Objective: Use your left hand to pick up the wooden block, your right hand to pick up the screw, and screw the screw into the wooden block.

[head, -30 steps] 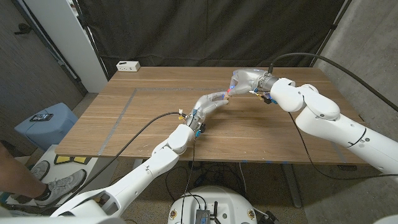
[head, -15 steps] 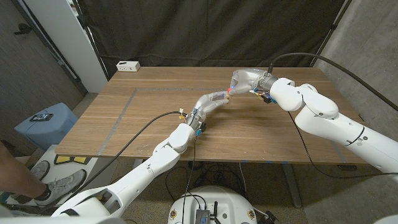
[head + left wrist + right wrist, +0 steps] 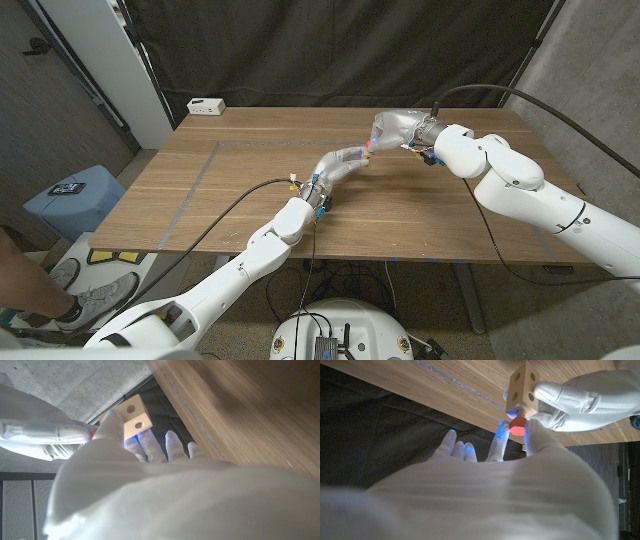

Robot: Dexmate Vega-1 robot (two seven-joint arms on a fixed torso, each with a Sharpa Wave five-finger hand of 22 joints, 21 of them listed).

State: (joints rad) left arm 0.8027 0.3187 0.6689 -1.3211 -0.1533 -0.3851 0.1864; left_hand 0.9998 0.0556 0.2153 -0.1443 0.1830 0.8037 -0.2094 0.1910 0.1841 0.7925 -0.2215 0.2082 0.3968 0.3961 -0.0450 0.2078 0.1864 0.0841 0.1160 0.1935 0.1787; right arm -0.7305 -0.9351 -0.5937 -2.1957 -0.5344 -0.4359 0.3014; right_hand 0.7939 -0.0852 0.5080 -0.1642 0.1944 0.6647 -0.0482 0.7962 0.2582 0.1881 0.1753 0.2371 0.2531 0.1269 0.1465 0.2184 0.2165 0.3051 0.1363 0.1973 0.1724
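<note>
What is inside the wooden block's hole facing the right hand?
The red-headed screw sits in the wooden block, pinched by the right hand. Its depth inside is hidden.

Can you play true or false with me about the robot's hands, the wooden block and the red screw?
1. The left hand holds the wooden block. True.
2. The screw has a blue head. False: its head is red.
3. The block lies flat on the table. False: it is held up off the table between the two hands.
4. The right hand pinches the screw's head between its fingers, with the screw at a hole in the block. True.
5. The block has round holes in its faces. True.
6. The white box sits at the table's near edge. False: it is at the far left corner.
</note>
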